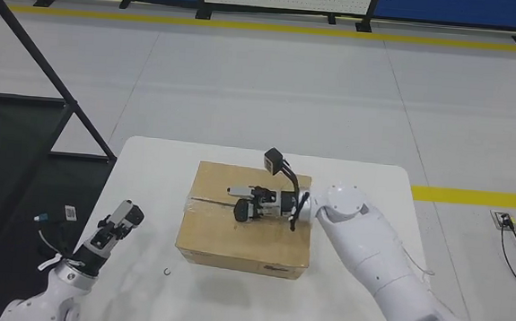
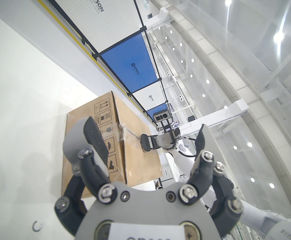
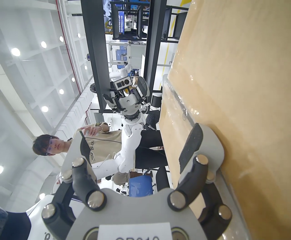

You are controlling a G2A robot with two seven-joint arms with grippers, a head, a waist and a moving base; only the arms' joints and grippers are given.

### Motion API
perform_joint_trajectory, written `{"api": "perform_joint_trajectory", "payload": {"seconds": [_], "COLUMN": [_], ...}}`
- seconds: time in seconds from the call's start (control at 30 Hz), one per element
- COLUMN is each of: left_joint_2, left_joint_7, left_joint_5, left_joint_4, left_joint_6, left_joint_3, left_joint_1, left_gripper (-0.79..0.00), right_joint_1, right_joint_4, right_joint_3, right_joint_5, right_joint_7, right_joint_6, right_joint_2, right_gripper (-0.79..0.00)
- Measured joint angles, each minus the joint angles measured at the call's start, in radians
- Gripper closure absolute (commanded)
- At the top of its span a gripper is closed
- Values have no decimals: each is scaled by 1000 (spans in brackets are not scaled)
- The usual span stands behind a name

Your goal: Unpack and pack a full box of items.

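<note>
A sealed brown cardboard box [image 1: 235,235] stands in the middle of the white table [image 1: 149,171], with clear tape along its top seam [image 3: 179,102]. My right gripper [image 1: 241,203] lies on its side over the box top near the seam, open, with one finger [image 3: 193,145] against the cardboard [image 3: 238,91] and nothing between the fingers. My left gripper [image 1: 130,213] is held above the table's left edge, open and empty, pointing toward the box [image 2: 136,127]. From there the right gripper [image 2: 147,142] shows on the box top.
A small metal ring [image 1: 168,272] lies on the table in front of the box's left corner, also seen as the ring [image 2: 37,226]. A black frame [image 1: 40,64] stands off the table's left side. Bare table surrounds the box.
</note>
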Motion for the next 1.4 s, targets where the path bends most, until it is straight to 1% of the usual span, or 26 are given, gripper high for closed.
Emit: {"api": "perform_joint_trajectory", "payload": {"seconds": [0.2,0.4,0.6,0.73,0.93,1.4], "left_joint_2": [0,0,0,0,0,1], "left_joint_7": [-3,-4,-4,-7,-8,-8], "left_joint_5": [9,12,18,27,37,58], "left_joint_4": [1,3,7,4,2,4], "left_joint_6": [10,12,19,28,38,62], "left_joint_3": [15,22,35,46,60,82], "left_joint_1": [-16,-24,-38,-49,-63,-90], "left_gripper": [-785,-785,-785,-785,-785,-785], "right_joint_1": [-77,-167,-288,-365,-426,-498], "right_joint_4": [-151,-318,-499,-598,-651,-661], "right_joint_3": [70,155,269,342,413,518], "right_joint_5": [-85,-198,-256,-289,-289,-256], "right_joint_7": [-35,-74,-77,-114,-134,-117], "right_joint_6": [50,127,172,200,225,210], "right_joint_2": [55,111,164,191,214,252], "right_gripper": [-785,-785,-785,-785,-785,-785]}}
